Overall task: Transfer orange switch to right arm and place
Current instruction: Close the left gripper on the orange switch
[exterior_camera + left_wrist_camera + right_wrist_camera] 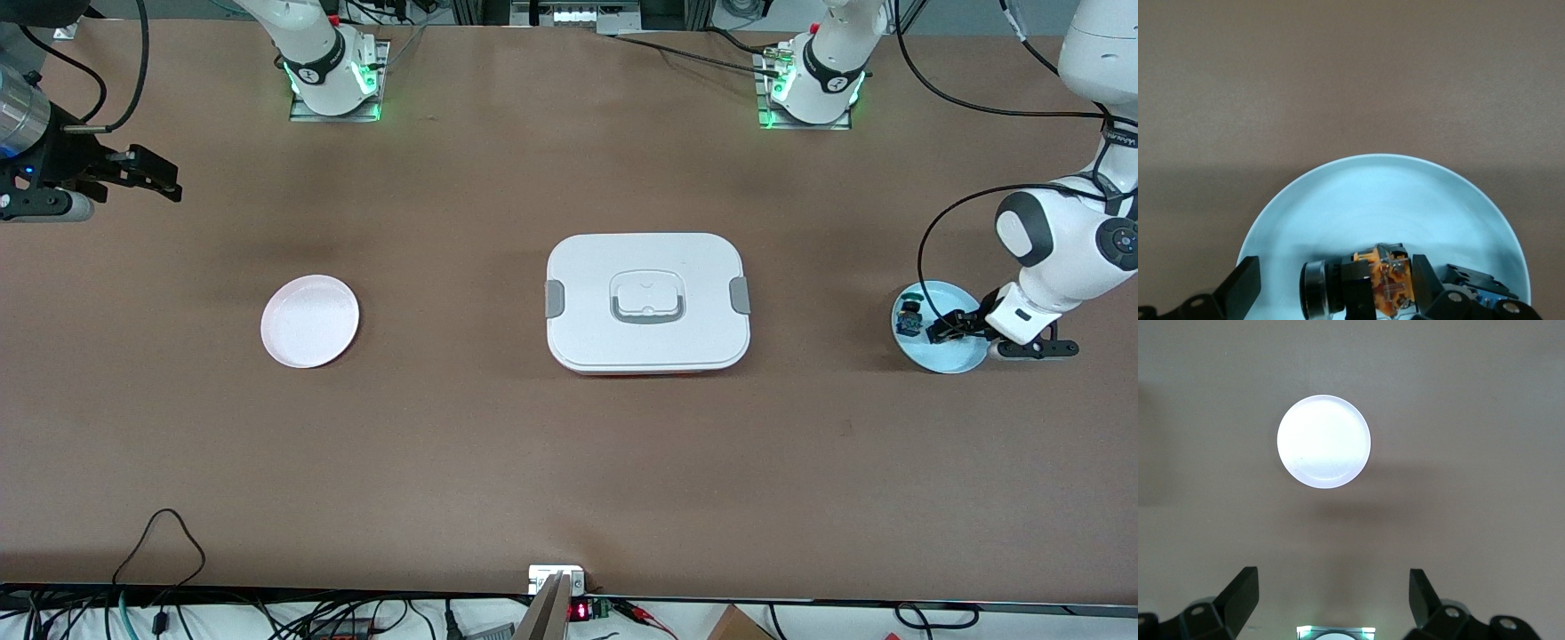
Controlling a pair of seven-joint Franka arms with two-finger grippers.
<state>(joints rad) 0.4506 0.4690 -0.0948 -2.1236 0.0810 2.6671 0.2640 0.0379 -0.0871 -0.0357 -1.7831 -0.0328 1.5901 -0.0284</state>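
The orange switch, a black barrel with a silvery ring and an orange rear block, lies on its side on the light blue plate at the left arm's end of the table. My left gripper is down on that plate, open, with the switch between its fingers. One finger is right beside the orange end; the other stands well apart. In the front view the left gripper hides the switch. My right gripper waits open and empty in the air at the right arm's end.
A small blue-and-green switch part lies on the blue plate beside the left gripper. A pale pink plate lies bare toward the right arm's end, below the right wrist camera. A white lidded box sits mid-table.
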